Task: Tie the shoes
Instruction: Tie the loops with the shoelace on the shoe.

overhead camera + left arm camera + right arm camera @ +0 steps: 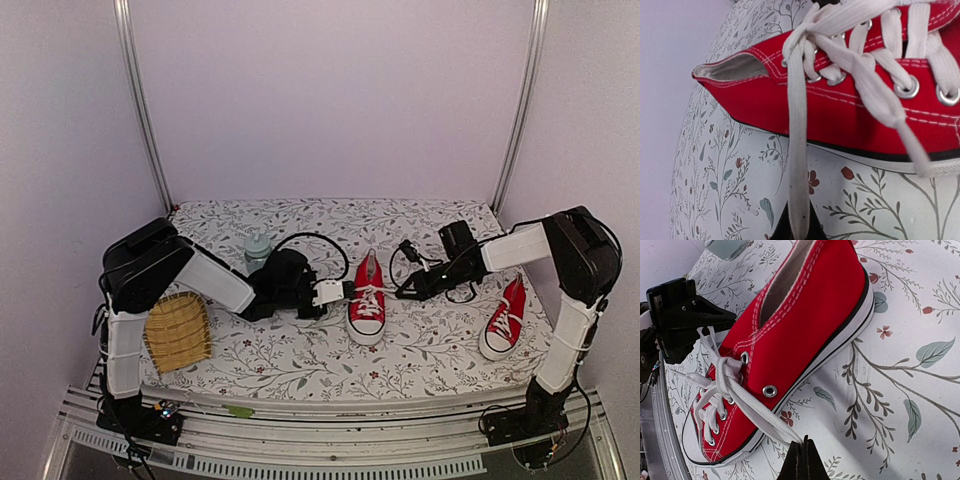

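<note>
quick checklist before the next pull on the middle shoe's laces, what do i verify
1. Left tool shut on one lace loop: ok.
2. Right tool shut on the other lace loop: ok.
3. Both loops run straight to the tools, no slack: ok.
4. Middle shoe sits sole-down on the table: ok.
5. Bow formed: ok, both loops show.
6. Second shoe tied: cannot tell, too small in the top view.
</note>
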`<state>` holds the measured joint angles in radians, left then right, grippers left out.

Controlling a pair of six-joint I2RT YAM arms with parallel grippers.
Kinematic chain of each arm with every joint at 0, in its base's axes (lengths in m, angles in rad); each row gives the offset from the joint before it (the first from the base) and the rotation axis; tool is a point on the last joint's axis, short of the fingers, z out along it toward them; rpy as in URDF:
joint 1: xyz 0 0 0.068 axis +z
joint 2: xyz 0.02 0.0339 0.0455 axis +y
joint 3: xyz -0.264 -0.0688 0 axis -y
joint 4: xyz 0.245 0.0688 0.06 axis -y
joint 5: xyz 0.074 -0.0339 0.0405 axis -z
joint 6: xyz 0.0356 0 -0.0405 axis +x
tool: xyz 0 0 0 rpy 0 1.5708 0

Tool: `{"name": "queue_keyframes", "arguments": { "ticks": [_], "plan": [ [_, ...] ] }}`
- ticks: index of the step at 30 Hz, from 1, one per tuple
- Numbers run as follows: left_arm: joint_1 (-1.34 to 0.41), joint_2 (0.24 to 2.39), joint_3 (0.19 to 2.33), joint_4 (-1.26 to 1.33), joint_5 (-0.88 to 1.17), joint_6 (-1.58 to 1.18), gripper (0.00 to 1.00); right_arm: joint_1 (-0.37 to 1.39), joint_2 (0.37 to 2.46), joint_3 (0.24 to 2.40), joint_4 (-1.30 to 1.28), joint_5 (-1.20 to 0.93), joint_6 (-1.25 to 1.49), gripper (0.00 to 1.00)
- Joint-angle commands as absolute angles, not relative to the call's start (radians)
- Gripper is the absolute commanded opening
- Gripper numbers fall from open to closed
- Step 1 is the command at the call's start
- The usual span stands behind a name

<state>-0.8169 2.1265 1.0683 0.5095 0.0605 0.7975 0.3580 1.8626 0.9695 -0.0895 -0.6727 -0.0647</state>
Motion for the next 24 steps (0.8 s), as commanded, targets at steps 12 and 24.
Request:
{"name": "queue_keyframes", "arguments": {
  "ticks": [12, 24],
  "plan": [
    [-0.793, 2.126, 1.069, 0.487, 0.066, 0.796, 0.00, 0.333, 1.928, 0.966, -0.129, -0.663, -0.021, 0.01],
    [-0.792, 2.128, 1.068, 0.480, 0.060, 0.798, 0.00, 0.321, 1.940, 0.960, -0.139, -0.654, -0.006, 0.01]
  ]
}}
